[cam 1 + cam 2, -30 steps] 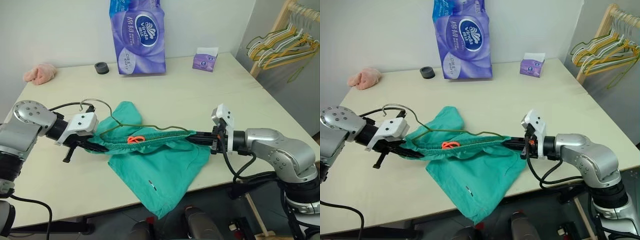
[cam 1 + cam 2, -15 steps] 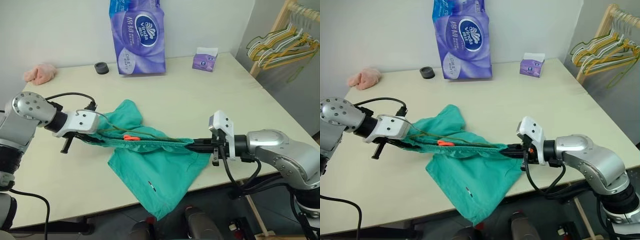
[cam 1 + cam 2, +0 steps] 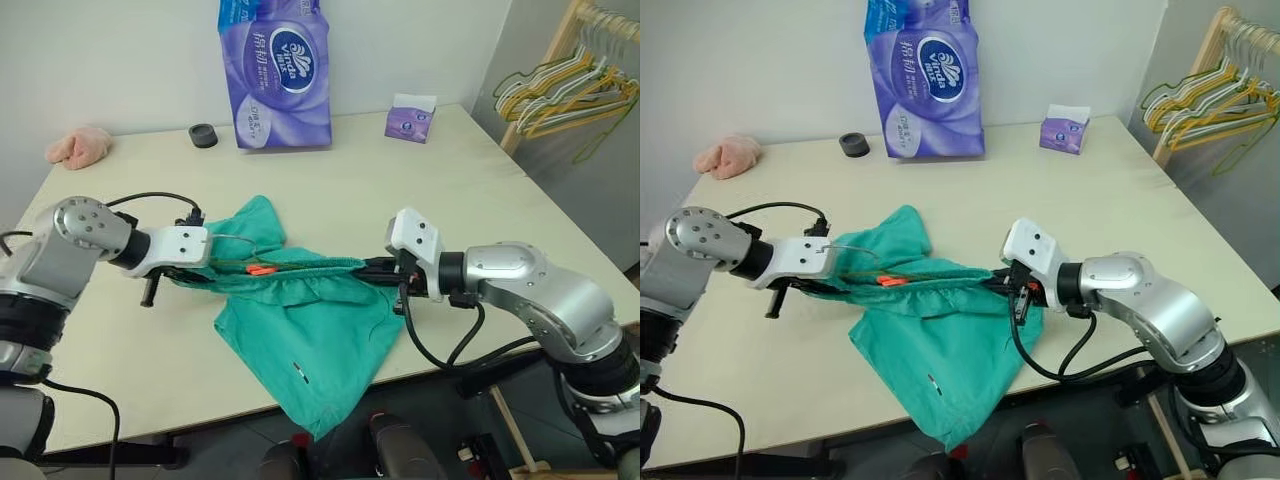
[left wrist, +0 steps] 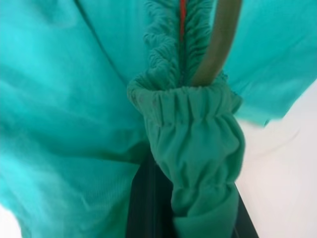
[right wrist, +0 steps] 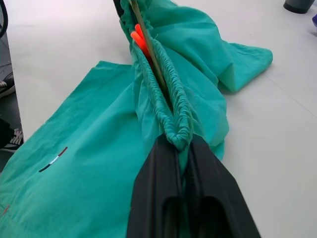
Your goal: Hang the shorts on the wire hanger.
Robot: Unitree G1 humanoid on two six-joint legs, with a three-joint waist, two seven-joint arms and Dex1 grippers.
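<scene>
shorts [image 3: 300, 320] 1 | wire hanger [image 5: 148, 54] 1 | tissue packs [image 3: 274, 75] 2 | pink cloth [image 3: 78, 146] 1

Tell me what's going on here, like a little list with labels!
Table: pale, wide.
Shorts: teal, one leg hanging off the front edge.
Wire hanger: lying along the waistband.
Left gripper: shut on one end of the waistband.
Right gripper: pinching the other end.
Far side: purple tissue pack, small purple box, black roll, pink cloth.
Rack of hangers: right of the table.
</scene>
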